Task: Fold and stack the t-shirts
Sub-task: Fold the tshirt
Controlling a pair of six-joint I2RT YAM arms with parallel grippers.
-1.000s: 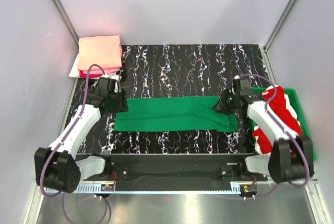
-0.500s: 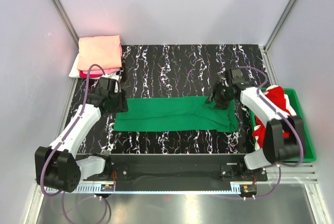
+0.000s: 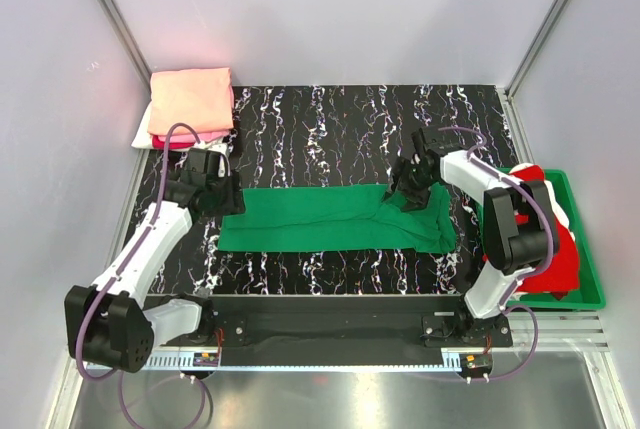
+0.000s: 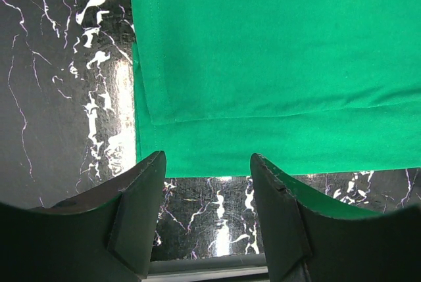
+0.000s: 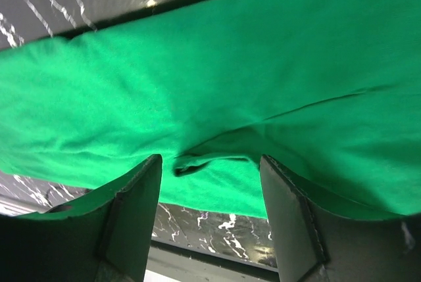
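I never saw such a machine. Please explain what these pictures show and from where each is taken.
Two robot arms are bolted at a table's near edge. One picture is from a camera above; the other two from wrist cameras, looking past each claw. A green shirt lies as a long strip. Folded shirts are stacked far left; a bin at right holds a red shirt. The left claw is open at its left end, the right claw open over its right part; neither holds anything.

Several t-shirts [image 3: 330,219], one green bin [image 3: 591,261], two arms [image 3: 150,241]
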